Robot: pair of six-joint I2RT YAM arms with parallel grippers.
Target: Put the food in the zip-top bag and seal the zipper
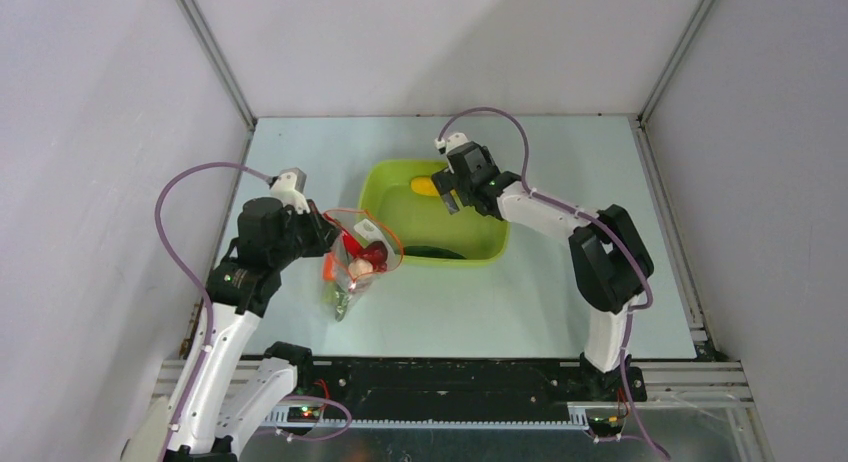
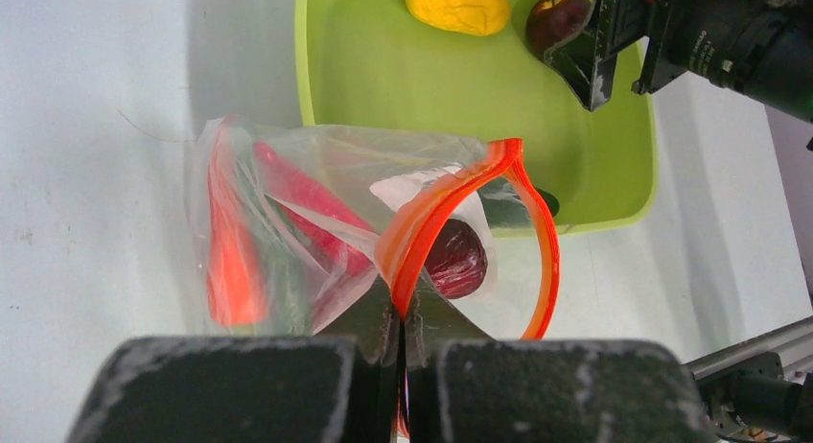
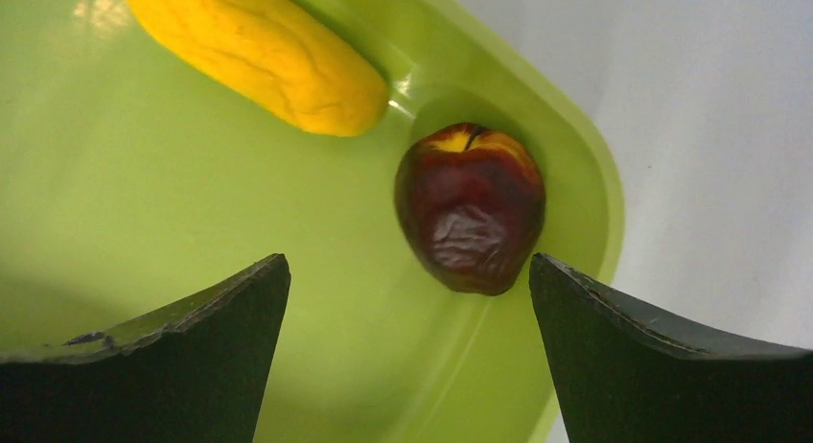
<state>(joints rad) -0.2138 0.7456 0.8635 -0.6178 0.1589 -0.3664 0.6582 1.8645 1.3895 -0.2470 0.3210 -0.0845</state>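
Pinched shut on the zipper, the left hand holds the zip-top bag, mouth looped open, beside the lime-green tray; carrot and chili lie inside. Over the tray the right hand points down, spread wide above the dark maroon ball near the long yellow vegetable.

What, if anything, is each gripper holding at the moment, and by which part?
The left gripper is shut on the zip-top bag, pinching it at its orange-red zipper. The right gripper is open and holds nothing, above the maroon fruit.
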